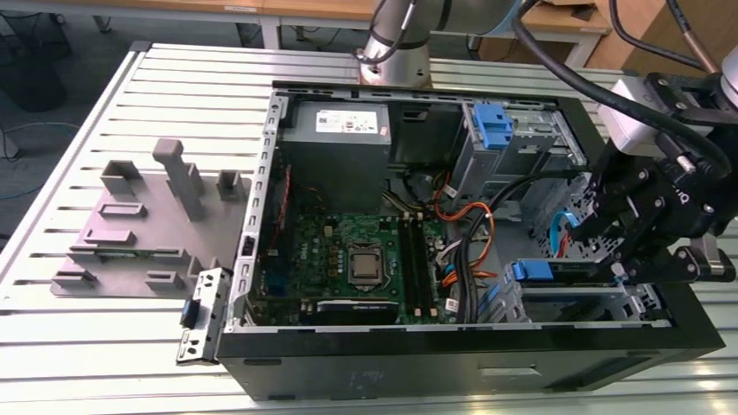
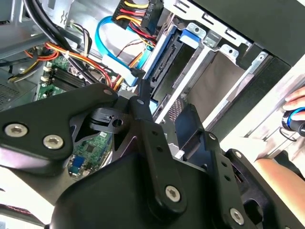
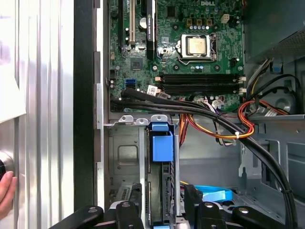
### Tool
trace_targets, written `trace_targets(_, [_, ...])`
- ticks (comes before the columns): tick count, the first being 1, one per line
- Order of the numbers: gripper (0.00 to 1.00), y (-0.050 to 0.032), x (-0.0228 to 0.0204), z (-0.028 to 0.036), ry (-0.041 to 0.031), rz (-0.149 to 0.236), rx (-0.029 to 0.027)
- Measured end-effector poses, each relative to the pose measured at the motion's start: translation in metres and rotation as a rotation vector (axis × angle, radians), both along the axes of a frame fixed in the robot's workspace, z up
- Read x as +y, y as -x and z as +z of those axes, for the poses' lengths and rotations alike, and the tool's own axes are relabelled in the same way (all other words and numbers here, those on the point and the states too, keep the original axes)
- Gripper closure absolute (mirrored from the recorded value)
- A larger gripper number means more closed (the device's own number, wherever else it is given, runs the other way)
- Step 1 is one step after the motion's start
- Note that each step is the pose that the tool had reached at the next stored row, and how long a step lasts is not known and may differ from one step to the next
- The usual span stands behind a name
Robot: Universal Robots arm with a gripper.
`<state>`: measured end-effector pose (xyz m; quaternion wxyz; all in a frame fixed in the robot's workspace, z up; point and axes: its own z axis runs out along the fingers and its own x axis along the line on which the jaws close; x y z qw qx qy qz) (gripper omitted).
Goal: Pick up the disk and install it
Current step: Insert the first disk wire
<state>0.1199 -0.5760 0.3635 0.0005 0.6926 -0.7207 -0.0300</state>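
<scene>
Over on the exterior view's left, a grey plastic fixture sits on the slatted table, with a silver bracket just beside the open computer case. Moving right you get the motherboard, then a tangle of orange and black cables, then the drive bay at the case's right end. The disk stands on edge in that bay, its blue tab showing between the metal rails, so it looks mostly slotted in to me. Furthest right, the gripper hangs right over the disk, straddling its end, but honestly I can't tell if it's clamped on or loose. My worry: if the disk sits a bit crooked in the rails it could jam, and those cables run close enough to the bay to get snagged or pinched
</scene>
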Motion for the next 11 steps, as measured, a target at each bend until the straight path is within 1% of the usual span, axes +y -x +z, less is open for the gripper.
trace_targets(2, [0.52,0.0,0.0,0.0008,-0.002,0.001,0.0])
trace_targets(3, [0.52,0.0,0.0,0.0016,-0.0042,0.001,0.0])
trace_targets(5, [0.52,0.0,0.0,0.0029,-0.0121,0.002,0.0])
trace_targets(7, [0.52,0.0,0.0,0.0039,-0.0182,0.003,0.0])
trace_targets(10, [0.52,0.0,0.0,0.0041,-0.0253,0.004,0.0])
trace_targets(11, [0.52,0.0,0.0,0.0041,-0.0262,0.005,0.0])
